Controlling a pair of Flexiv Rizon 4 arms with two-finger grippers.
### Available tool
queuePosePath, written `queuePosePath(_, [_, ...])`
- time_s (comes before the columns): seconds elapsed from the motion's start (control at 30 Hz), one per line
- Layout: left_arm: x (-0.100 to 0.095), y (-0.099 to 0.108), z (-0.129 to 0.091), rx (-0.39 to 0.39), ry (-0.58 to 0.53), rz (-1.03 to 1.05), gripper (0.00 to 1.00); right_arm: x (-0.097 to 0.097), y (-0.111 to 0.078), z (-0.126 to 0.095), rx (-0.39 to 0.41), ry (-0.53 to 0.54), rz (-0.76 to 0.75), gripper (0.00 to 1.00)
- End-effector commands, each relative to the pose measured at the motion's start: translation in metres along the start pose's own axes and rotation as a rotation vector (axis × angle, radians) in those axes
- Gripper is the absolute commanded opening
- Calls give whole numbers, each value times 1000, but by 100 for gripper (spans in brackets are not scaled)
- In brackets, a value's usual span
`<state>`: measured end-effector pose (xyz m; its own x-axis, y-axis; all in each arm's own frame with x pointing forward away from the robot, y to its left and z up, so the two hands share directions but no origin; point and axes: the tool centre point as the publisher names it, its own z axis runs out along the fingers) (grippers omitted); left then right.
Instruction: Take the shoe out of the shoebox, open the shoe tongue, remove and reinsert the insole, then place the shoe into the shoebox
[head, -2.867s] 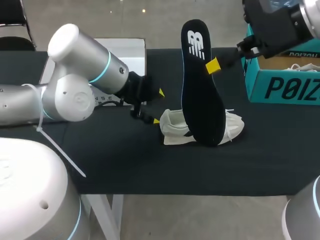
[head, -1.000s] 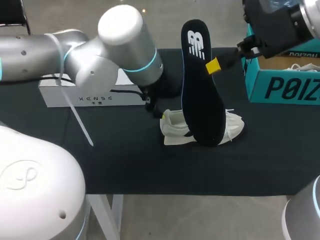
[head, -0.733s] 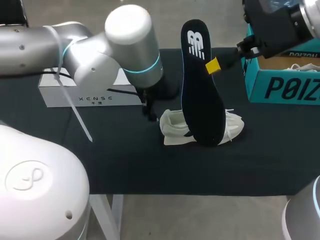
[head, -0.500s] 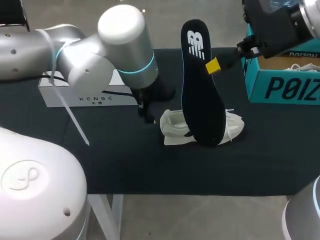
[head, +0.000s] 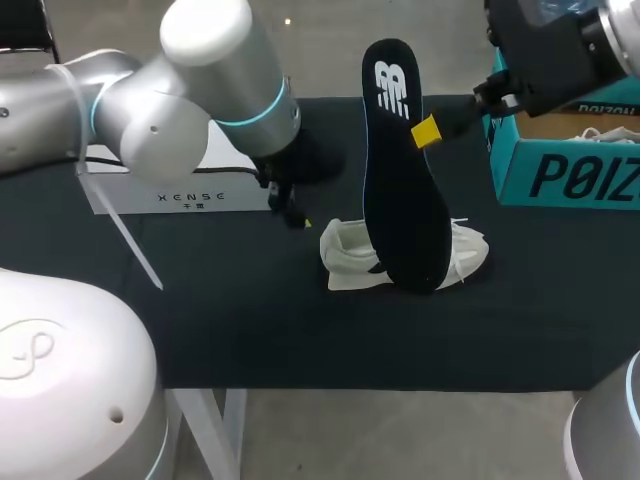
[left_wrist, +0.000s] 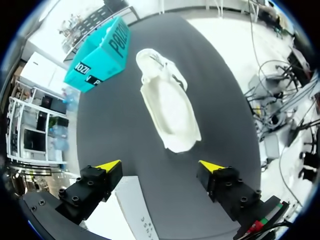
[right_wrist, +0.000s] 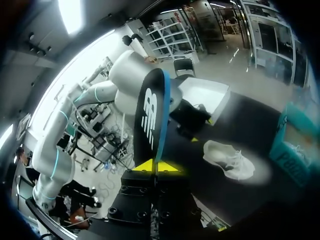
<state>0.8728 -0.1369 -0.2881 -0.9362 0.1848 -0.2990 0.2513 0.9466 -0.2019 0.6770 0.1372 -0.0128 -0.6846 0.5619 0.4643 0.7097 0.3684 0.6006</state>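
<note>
Two pincers logged: the right pincer (head: 428, 130) is clamped on the edge of the black insole (head: 400, 180), which it holds upright in the air. The left pincer (left_wrist: 159, 167) is spread wide and grips nothing, just off the heel of the white shoe (left_wrist: 170, 107). That shoe sits sole-down on the black surface (head: 300, 330), between the white box (head: 190, 195) and the teal shoebox (head: 570, 165), outside both.

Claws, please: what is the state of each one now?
Left claw: open, holding nothing.
Right claw: closed on the insole.
</note>
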Motion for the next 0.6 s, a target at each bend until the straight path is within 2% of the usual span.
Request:
queuePosePath(0.03, [-15,-17,15,-4,25,16,100,0,3,2,5,0,1,0])
queuePosePath(0.23, [-27,-35,32,46,37,20,100,0,3,2,5,0,1,0])
queuePosePath(0.43, [-37,-47,55,55,28,-12,100,0,3,2,5,0,1,0])
queuePosePath(0.6, [-37,-57,72,66,50,-25,100,0,3,2,5,0,1,0])
